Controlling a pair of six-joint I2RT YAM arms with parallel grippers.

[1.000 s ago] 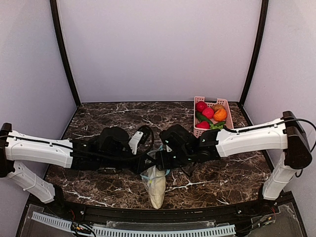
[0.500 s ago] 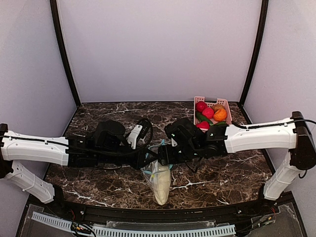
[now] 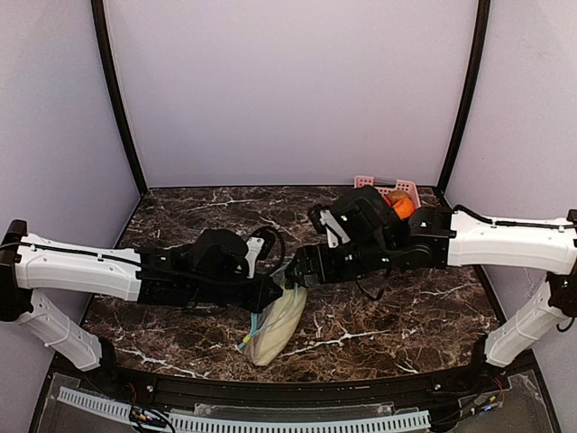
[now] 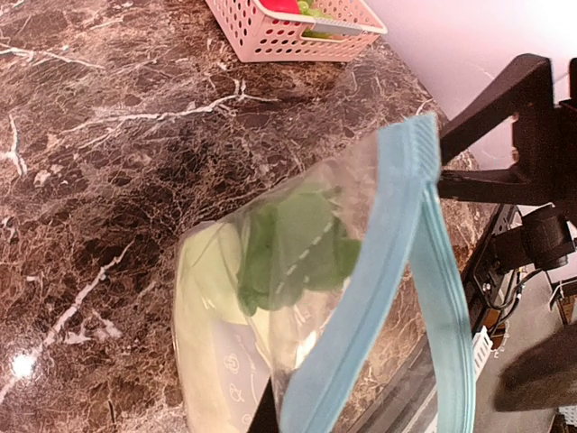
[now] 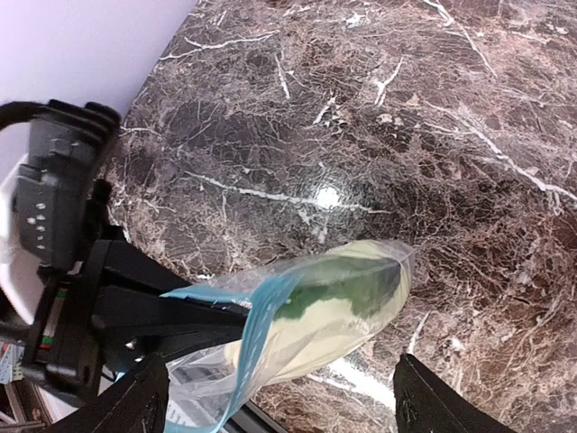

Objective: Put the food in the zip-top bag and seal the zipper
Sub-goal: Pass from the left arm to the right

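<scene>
Over the last second the zip-top bag [image 3: 275, 327] swung from pointing straight at the near edge to lying slantwise, its closed end kicked out toward my left. My right arm also drew back and away, so that its wrist hung over the far-right corner.

Nearest me, the bag's bottom rested on the marble table [image 3: 180, 216], close to the front rail. The pale gourd [image 5: 334, 316] filled most of it, with the leafy green vegetable [image 4: 293, 248] pressed against the film nearer the mouth. I could not make out grapes or a pepper inside.

A little farther in, my left gripper [image 3: 275, 293] was clamped on the bag's mouth edge, holding it up off the table. From that wrist, the teal zipper [image 4: 388, 271] split into two separate strips, so the mouth was unsealed.

Just beyond, my right gripper [image 3: 302, 271] had its jaws spread wide with the bag's mouth and teal zipper between them.

Farthest off stood the pink basket [image 4: 270, 36], with red and green pieces showing in it.

I judged the swing meant the bag now hung from one hold only. Before sealing, any remaining food would need fetching, and the right gripper would have to take the zipper again.
</scene>
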